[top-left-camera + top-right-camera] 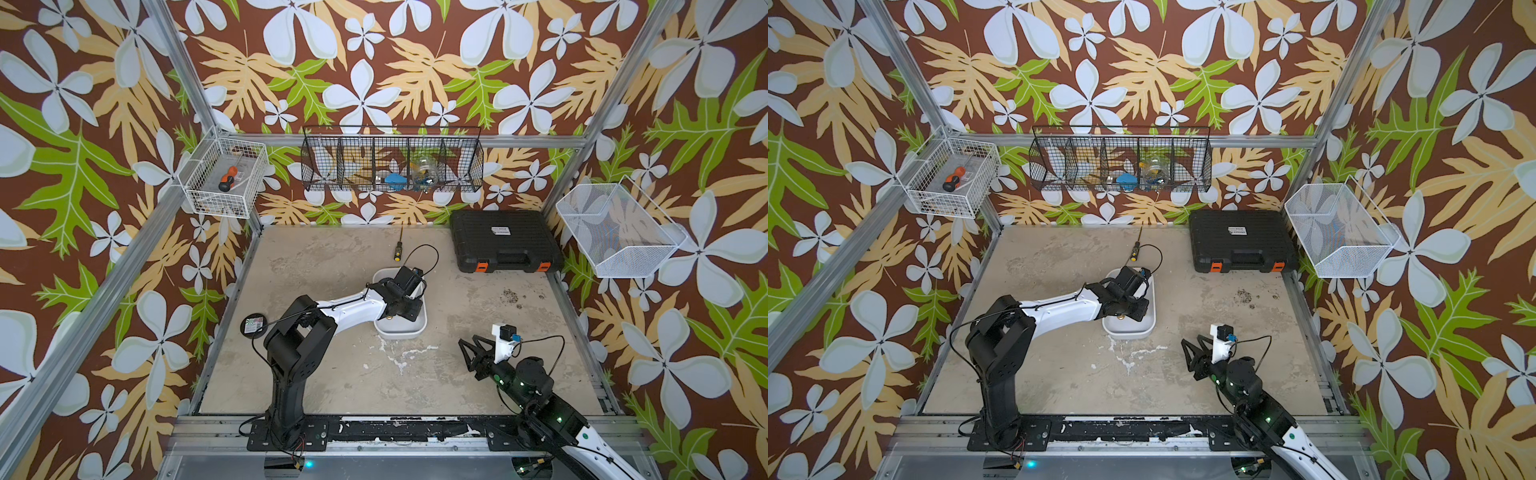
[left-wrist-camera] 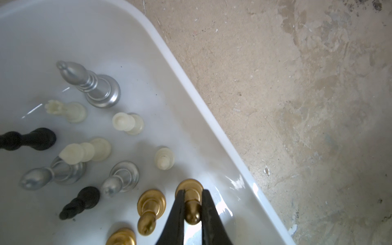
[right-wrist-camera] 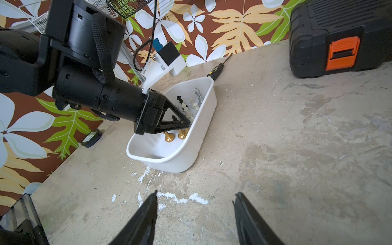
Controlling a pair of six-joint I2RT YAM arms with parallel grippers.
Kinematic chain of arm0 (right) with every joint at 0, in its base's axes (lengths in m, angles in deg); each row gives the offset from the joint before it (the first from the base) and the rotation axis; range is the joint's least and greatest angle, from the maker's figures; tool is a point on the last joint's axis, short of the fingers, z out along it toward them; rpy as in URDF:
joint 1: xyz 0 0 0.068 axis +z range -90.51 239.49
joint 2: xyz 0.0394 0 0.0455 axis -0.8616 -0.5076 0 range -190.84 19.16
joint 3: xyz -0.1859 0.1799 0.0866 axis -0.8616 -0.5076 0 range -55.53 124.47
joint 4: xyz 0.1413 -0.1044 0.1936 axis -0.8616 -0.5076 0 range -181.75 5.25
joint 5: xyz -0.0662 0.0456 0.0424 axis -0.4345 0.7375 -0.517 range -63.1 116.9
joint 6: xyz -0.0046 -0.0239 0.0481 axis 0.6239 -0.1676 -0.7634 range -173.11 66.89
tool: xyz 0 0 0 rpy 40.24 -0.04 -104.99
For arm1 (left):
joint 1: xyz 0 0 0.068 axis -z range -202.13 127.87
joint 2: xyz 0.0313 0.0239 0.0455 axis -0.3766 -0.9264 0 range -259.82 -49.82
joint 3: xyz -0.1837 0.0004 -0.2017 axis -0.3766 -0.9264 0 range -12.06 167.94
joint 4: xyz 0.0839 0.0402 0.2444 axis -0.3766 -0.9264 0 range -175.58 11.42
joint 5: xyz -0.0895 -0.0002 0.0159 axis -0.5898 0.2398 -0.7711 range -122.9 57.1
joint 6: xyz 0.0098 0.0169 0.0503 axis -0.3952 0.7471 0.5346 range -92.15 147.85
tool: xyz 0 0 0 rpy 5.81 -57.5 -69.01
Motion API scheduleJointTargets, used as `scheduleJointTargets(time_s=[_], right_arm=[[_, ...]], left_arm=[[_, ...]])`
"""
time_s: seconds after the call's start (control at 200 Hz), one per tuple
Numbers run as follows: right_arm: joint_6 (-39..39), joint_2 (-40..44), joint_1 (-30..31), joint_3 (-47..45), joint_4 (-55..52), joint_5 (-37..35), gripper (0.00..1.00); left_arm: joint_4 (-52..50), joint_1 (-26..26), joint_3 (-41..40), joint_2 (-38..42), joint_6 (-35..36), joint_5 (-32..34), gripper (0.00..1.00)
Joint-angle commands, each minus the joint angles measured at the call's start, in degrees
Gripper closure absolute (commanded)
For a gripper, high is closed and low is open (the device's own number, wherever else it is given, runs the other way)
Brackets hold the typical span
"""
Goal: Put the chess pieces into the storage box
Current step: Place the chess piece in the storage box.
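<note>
Spotter: Weight on that gold piece, how are you judging it?

Operator: I am reading it as light, hard and glossy, so it is likely wanting to slip or spin. I am taking it on the narrow stem under the head. That is where the left claw is pinching it, with both fingers pressing its sides and nearly closed.

Spotter: Where is it sitting?

Operator: It is hanging upright inside the storage box, with its base just beyond the fingertips and close to the box wall. I am not managing to tell whether it is touching the floor. The other chess pieces are standing farther out from the tips, and a second gold piece is standing just beside the claw.

Spotter: And the right claw?

Operator: It is hovering well apart from the box with its fingers spread wide. It is gripping nothing, and bare table is lying beneath it.
</note>
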Motion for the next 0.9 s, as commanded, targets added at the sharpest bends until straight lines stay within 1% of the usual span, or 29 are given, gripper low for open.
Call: scheduleJointTargets(time_s=[0.0,0.43,0.896], right_arm=[[0.6,0.2,0.0,-0.1,0.2,0.3,0.41],[0.6,0.2,0.0,-0.2,0.4,0.3,0.41],[0.5,0.1,0.0,-0.2,0.4,0.2,0.41]], left_arm=[[1.3,-0.2,-0.5,-0.2,-0.5,1.3,0.94],[2.7,-0.2,-2.0,-0.6,-0.7,2.0,0.93],[2.7,-0.3,-2.5,0.1,-0.5,1.9,0.78]])
